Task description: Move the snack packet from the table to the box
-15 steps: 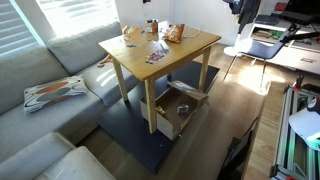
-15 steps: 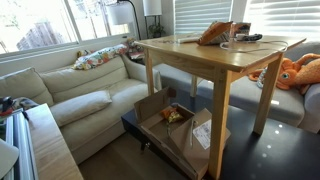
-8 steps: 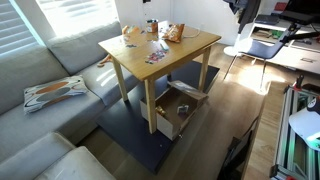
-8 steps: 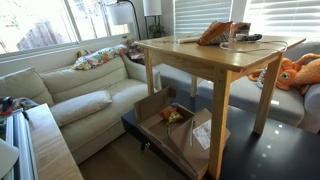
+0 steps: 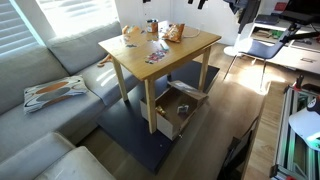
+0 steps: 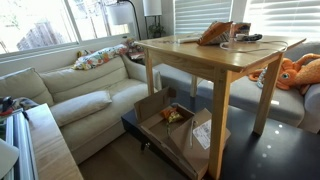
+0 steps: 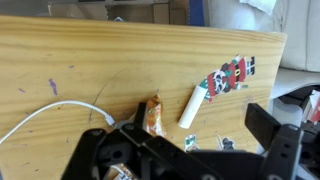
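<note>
The orange snack packet (image 7: pixel 154 116) lies on the light-wood table (image 7: pixel 80 50) in the wrist view, next to a white stick (image 7: pixel 192 105). My gripper (image 7: pixel 200 120) is open and empty, high above the tabletop, with the packet under its left finger. In an exterior view the gripper (image 5: pixel 199 4) just shows at the top edge, above the table (image 5: pixel 190 50). The cardboard box (image 5: pixel 170 122) stands open on the low black surface under the table; it also shows in the exterior view from the far side (image 6: pixel 150 105), with something orange inside (image 6: pixel 172 115).
Colourful papers (image 7: pixel 228 75) and a white cable (image 7: pixel 40 118) lie on the table. A larger orange-brown item (image 6: pixel 215 33) sits at the table's far side. A grey sofa (image 5: pixel 40 120) flanks the table, a white desk (image 5: pixel 290 55) stands opposite.
My gripper has moved left along the top edge of an exterior view. Table, packet and box have not moved.
</note>
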`<state>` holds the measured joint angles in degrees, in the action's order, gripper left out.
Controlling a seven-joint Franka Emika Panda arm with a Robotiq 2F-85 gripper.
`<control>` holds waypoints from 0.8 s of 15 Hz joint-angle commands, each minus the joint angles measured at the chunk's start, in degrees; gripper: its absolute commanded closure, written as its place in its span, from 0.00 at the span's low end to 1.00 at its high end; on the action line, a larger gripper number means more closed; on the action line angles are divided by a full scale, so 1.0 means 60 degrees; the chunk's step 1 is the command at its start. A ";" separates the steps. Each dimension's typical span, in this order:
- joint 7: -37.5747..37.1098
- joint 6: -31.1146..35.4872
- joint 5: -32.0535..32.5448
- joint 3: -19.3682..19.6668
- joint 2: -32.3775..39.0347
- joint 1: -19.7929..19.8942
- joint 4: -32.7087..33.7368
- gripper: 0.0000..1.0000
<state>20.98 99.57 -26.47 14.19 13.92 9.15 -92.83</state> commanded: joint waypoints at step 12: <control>0.0174 0.0408 0.0022 -0.1060 0.2413 0.1621 0.2420 0.00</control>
<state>21.60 101.06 -26.23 10.04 25.46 16.70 -80.83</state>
